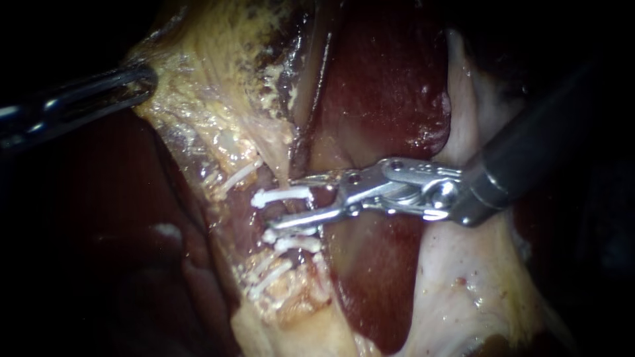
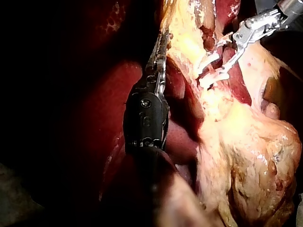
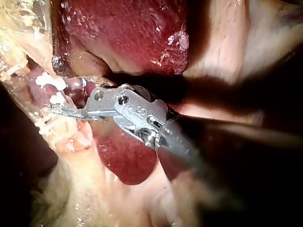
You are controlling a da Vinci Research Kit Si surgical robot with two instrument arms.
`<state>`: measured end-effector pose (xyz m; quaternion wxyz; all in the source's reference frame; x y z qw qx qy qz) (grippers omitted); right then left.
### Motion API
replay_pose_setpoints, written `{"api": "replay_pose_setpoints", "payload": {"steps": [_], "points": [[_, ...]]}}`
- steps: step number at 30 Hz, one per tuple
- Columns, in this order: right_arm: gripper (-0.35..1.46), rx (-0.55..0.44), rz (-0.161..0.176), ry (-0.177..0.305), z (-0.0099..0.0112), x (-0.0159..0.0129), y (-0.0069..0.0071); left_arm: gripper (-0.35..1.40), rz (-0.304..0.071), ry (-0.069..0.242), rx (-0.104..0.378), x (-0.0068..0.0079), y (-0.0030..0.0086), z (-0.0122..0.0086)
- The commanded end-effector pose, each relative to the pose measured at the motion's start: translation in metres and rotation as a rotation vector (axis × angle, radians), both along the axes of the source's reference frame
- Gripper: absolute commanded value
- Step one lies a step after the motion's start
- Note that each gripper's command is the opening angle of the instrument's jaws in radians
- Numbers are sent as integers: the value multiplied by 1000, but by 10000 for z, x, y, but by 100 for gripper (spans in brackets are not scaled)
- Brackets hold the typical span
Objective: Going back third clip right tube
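My right instrument (image 1: 286,201) comes in from the right, its jaws open. A white clip (image 1: 281,196) lies in the gap between them, across a pale tube (image 1: 286,165). Two more white clips (image 1: 296,242) sit just below on the same strand. In the right wrist view the jaws (image 3: 56,111) show edge-on beside the clips (image 3: 47,81). My left instrument (image 1: 142,82) enters at the upper left, its jaws shut on the edge of the yellowish fatty tissue (image 1: 218,79). The left wrist view has those jaws (image 2: 162,47) lying along that tissue, with the clips (image 2: 208,71) beyond.
Dark red liver (image 1: 383,86) fills the middle behind the right instrument, with another lobe (image 1: 370,277) below it. Pale membrane (image 1: 456,277) spreads at the lower right. More white strands (image 1: 268,277) lie lower on the fatty tissue.
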<state>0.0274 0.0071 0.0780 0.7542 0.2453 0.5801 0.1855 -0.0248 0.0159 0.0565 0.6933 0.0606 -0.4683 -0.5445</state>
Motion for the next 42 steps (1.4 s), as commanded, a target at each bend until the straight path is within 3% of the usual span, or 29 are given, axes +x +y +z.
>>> {"api": "replay_pose_setpoints", "payload": {"steps": [1,9,20,24,33,42], "points": [[60,-23,-5,3,-5,-8,3,-35,0,0,0,0,0,0],[60,-108,-35,20,-46,-56,16,-35,0,0,-1,0,0,0],[60,-139,-52,47,-78,-81,19,-35,5,-2,4,-10,-7,11],[60,-139,-52,47,-78,-81,18,-35,9,-8,11,-24,-13,28],[60,-138,-57,51,-77,-81,17,-35,31,-8,13,-51,-10,72],[60,-138,-57,51,-77,-81,17,-35,64,-27,21,-103,-15,84]]}}
